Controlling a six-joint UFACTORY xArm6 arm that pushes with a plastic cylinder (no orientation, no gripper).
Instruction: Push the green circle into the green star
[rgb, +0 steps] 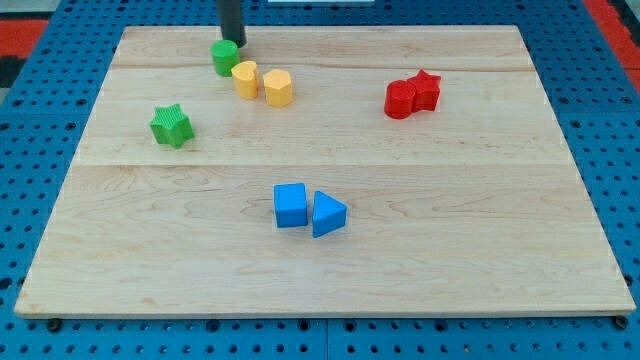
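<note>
The green circle (225, 57) sits near the view's top left of the wooden board (450, 200), touching a yellow block (244, 78) on its lower right. My tip (236, 44) stands just above and right of the green circle, touching or nearly touching it. The green star (171, 125) lies below and left of the circle, about a block's width or two away from it.
A second yellow block (278, 87) lies right of the first. A red circle (400, 99) and red star (427, 88) sit together at the upper right. A blue cube (290, 205) and blue triangle (327, 213) lie in the middle.
</note>
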